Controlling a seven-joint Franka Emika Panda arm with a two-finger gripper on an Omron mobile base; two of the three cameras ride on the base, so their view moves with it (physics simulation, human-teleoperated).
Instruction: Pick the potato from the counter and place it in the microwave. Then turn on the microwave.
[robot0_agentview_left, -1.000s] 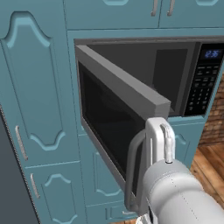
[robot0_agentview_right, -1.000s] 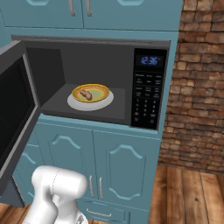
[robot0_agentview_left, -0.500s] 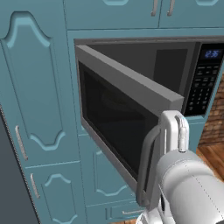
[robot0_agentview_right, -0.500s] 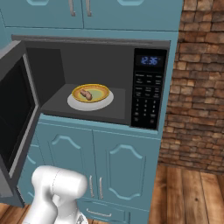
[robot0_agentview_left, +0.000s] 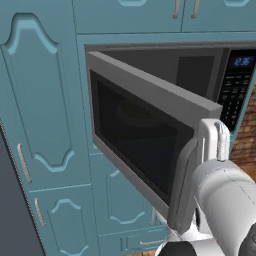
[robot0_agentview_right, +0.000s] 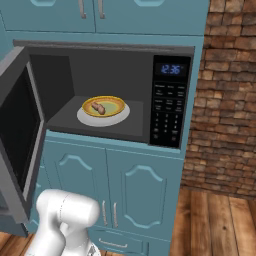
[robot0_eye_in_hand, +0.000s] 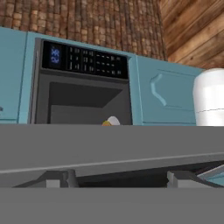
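Potato (robot0_agentview_right: 98, 108) rests in a yellow bowl (robot0_agentview_right: 104, 106) on a white plate (robot0_agentview_right: 103, 116) inside the microwave (robot0_agentview_right: 107, 95); so the placing looks done, with shutting the door and starting the oven left.

Left base view: the microwave door (robot0_agentview_left: 145, 140) stands swung out toward the camera, its curved bar handle (robot0_agentview_left: 184, 192) at the free edge, just beside the arm's white body. The keypad (robot0_agentview_left: 234, 97) shows past the door's top edge.

Right base view: the potato is a small tan lump, somewhat longer than wide, its long axis running slantwise from back left to front right in the bowl. I judge it firm, light and not fragile, with a dull skin that should not slip; a grasp across its short middle would suit. The keypad with its blue display (robot0_agentview_right: 170, 69) sits to the right of the cavity.

Hand view: rolled sideways, the open cavity and the plate's edge (robot0_eye_in_hand: 113, 121) show beyond the grey door edge (robot0_eye_in_hand: 109, 148). The gripper (robot0_eye_in_hand: 120, 179) has its fingertips (robot0_eye_in_hand: 59, 178) spread wide, with nothing between them.
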